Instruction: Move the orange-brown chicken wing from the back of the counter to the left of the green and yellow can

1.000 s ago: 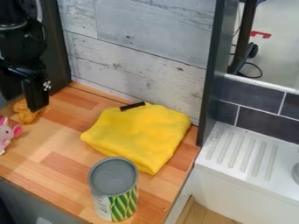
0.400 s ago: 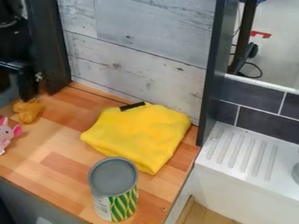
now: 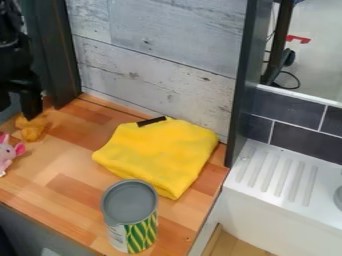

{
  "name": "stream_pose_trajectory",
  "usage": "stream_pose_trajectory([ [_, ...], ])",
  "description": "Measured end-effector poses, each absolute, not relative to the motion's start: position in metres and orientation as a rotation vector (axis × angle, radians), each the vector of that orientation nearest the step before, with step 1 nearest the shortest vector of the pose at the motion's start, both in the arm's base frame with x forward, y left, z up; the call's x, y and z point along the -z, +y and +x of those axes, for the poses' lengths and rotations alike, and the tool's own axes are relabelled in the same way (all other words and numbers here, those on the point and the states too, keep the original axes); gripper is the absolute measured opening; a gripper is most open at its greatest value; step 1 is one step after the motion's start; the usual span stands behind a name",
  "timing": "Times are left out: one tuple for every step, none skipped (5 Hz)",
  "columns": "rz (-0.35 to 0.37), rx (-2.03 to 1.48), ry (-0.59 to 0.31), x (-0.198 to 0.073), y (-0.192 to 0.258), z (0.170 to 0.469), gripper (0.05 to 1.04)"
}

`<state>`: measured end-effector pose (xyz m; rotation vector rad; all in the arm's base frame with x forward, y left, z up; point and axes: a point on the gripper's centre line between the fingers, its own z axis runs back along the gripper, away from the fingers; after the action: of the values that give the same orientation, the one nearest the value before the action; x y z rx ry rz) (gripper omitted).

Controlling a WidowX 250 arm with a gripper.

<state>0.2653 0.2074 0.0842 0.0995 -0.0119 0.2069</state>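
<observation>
Tool (image 3: 17,112) (open, fingers apart) has shifted left, near the orange object (image 3: 31,129).

A wall of pale grey weathered boards (image 3: 160,65) stands behind a wooden counter (image 3: 67,172), between dark upright panels. To the right, dark tiles (image 3: 307,142) with light joints sit above a white ribbed drainboard (image 3: 274,182); pale floor (image 3: 317,55) lies beyond.

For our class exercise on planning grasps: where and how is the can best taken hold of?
I'd grip opposite sides of the can just below its rim, coming down from above. It stands upright, round top facing up, and its straight wall offers matching sides. The yellow cloth lies close by, so a low approach over it looks riskier.
</observation>
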Motion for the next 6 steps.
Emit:
stream_pose_trajectory([
  [0.118, -0.241, -0.005, -0.071, 0.22, 0.274, 0.999],
  [0.134, -0.254, 0.011, -0.06, 0.229, 0.279, 0.999],
  [0.128, -0.274, 0.044, -0.042, 0.234, 0.284, 0.999],
  [0.132, -0.292, 0.069, -0.03, 0.238, 0.285, 0.999],
  [0.111, -0.297, 0.087, -0.018, 0.24, 0.291, 0.999],
  [0.104, -0.302, 0.1, -0.013, 0.242, 0.294, 0.948],
])
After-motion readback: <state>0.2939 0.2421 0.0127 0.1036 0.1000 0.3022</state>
